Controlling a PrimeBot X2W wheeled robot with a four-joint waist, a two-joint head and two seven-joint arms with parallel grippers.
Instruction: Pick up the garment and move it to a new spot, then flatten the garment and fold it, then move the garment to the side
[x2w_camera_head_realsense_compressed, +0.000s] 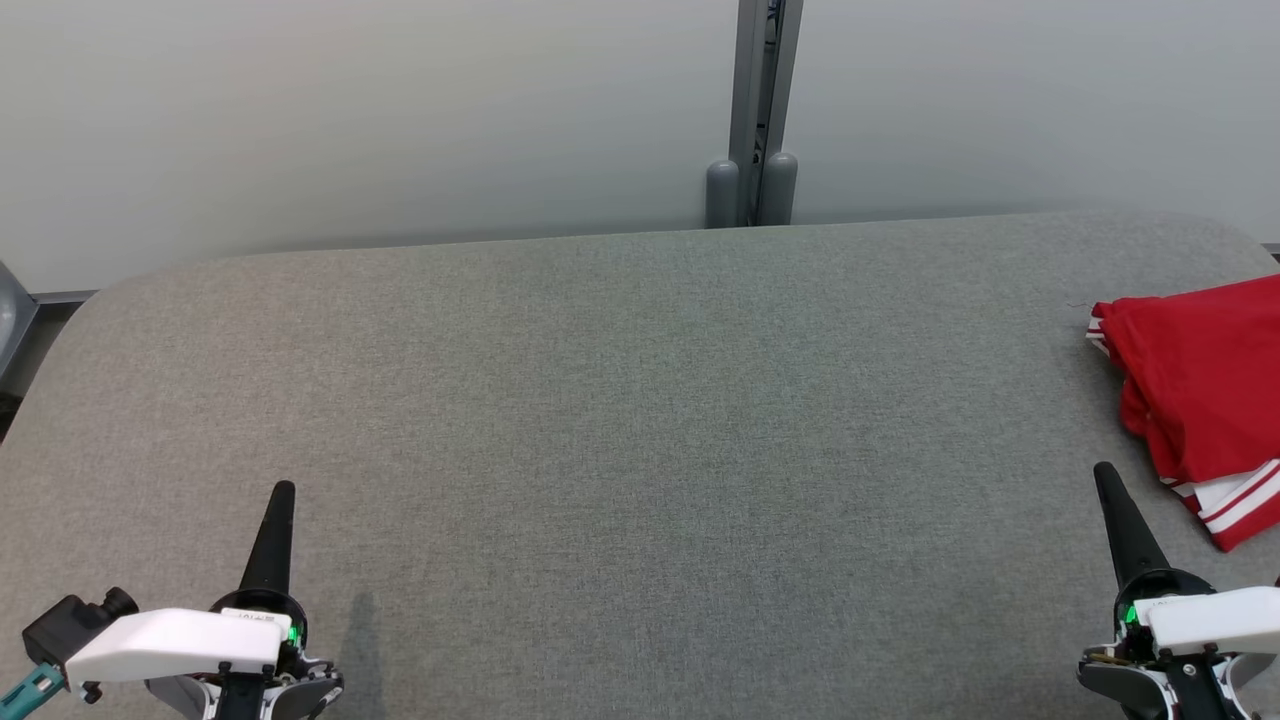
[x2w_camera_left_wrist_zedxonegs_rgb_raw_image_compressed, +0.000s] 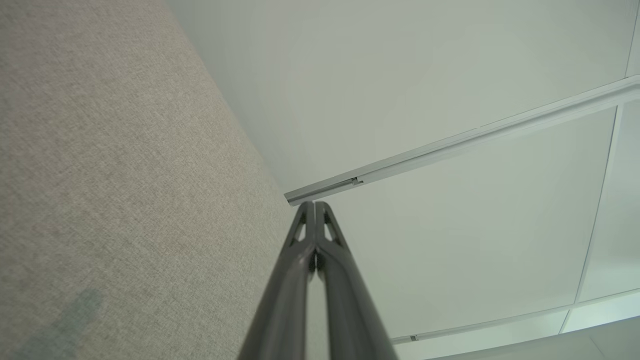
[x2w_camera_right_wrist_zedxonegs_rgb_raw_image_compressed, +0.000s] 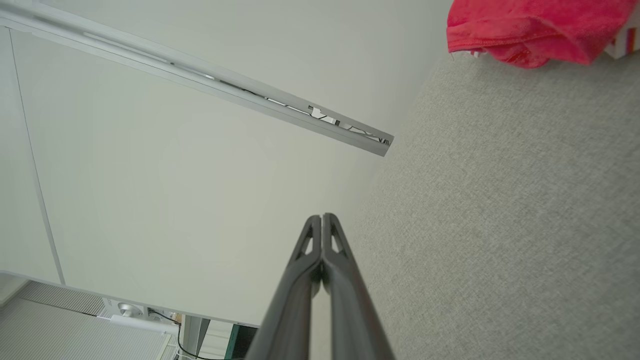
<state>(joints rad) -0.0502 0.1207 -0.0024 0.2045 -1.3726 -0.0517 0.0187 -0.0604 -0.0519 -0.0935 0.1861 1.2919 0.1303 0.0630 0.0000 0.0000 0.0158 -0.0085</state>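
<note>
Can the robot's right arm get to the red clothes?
Probably yes. The right gripper is shut, close beside the red clothes on the grey table, with nothing lying between them.

A grey fabric-covered table (x2w_camera_head_realsense_compressed: 640, 420) stands against pale wall panels (x2w_camera_head_realsense_compressed: 350, 110) joined by a grey metal post (x2w_camera_head_realsense_compressed: 762, 100).

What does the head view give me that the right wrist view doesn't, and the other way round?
Head view adds: the left end effector, shut, at the lower left over the grey fabric table, and the table's full width. Right wrist view adds: a black cable low down past the wall panel. Both share: the bunched red garment on the table's right side, and the right end effector, shut, empty and apart from it.
</note>
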